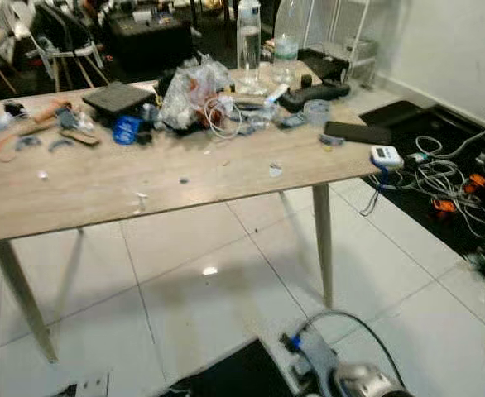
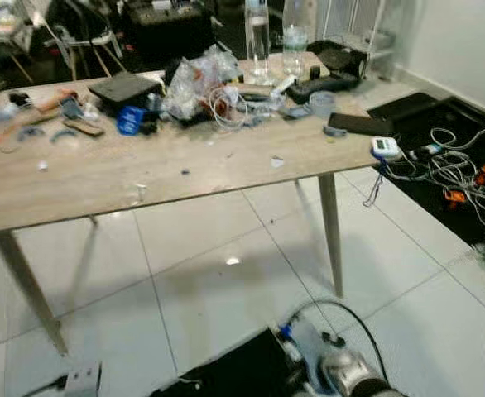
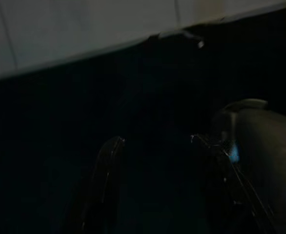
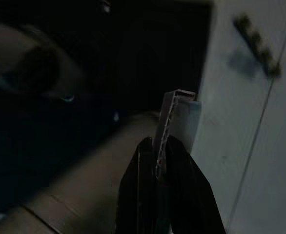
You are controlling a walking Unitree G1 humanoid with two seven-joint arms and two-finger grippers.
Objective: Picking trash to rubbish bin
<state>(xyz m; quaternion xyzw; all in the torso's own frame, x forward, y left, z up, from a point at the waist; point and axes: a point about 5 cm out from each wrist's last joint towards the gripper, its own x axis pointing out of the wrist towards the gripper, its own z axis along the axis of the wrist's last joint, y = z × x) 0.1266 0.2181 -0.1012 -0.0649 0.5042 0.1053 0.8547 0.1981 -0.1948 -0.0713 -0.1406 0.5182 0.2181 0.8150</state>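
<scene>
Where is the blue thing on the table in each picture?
Left eye view: blue packet on the table's far side, left of the plastic bag.
Right eye view: same spot, left of the bag.
Left wrist view: too dark to find it.
Right wrist view: not found.
Shared landmark: the bag.

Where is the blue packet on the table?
In the eye views, the blue packet lies left of the plastic bag, before the black box.
</scene>
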